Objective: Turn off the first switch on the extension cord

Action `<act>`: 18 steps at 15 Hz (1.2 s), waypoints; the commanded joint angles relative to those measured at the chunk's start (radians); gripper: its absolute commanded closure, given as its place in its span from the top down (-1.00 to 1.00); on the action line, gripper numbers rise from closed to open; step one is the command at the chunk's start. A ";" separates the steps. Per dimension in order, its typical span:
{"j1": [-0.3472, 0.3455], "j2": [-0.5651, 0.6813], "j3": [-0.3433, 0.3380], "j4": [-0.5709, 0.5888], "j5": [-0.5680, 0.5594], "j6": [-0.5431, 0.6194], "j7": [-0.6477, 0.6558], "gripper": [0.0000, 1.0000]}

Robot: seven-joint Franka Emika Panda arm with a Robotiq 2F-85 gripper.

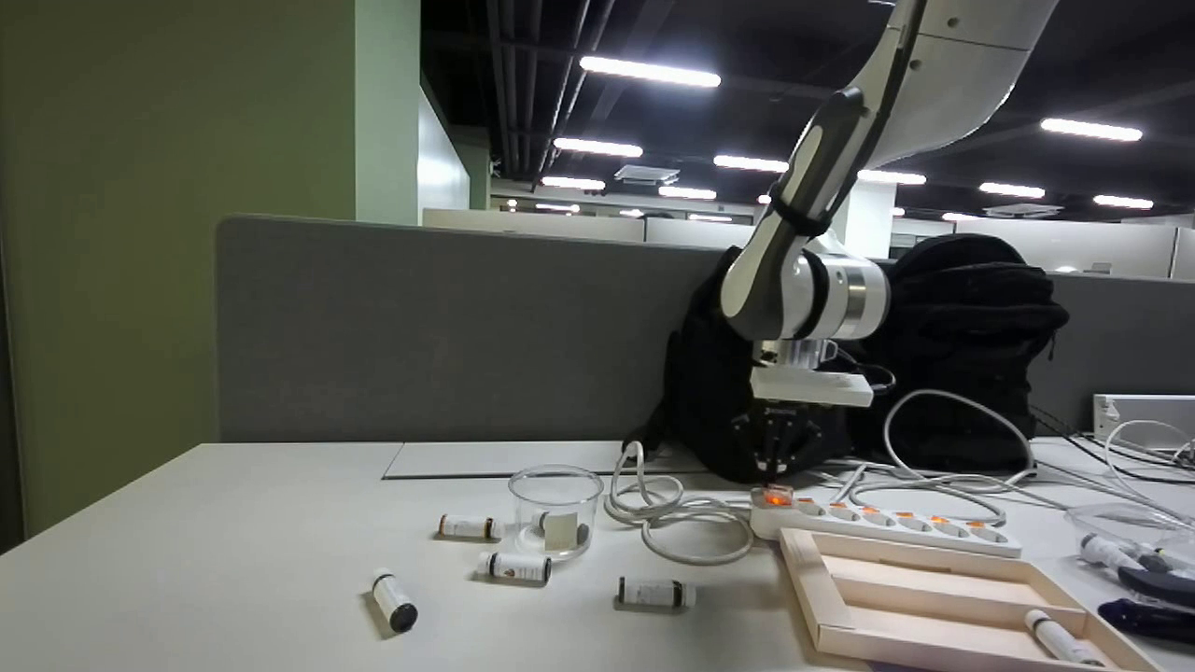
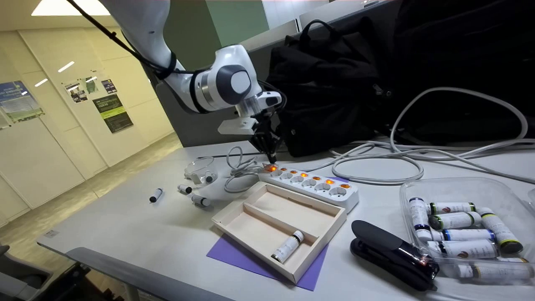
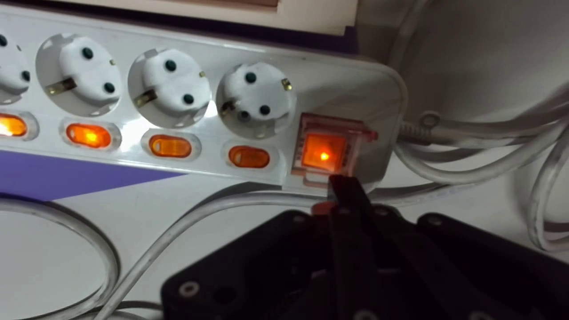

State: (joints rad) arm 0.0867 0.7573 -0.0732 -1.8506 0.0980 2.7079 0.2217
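The extension cord is a long white power strip, also in an exterior view and the wrist view. At its cable end a large square switch glows orange under a clear cover frame; it also glows in both exterior views. Small oval orange switches line the sockets; some are brighter. My gripper points down, fingers together and empty, its tips at the near edge of the square switch. It shows in both exterior views. I cannot tell whether the tips touch it.
A light wooden frame lies along the strip. White cable loops lie by its end. A clear cup, small bottles, a black stapler and a clear bottle tub stand around. Black backpacks stand behind.
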 commanded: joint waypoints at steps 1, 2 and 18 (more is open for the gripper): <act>0.020 -0.053 -0.022 -0.054 -0.007 -0.001 0.050 -1.00; 0.019 -0.052 -0.022 -0.051 -0.005 -0.006 0.051 -1.00; -0.044 0.002 0.018 0.026 0.020 -0.089 0.018 -1.00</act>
State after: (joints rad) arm 0.0634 0.7417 -0.0734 -1.8608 0.1029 2.6368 0.2349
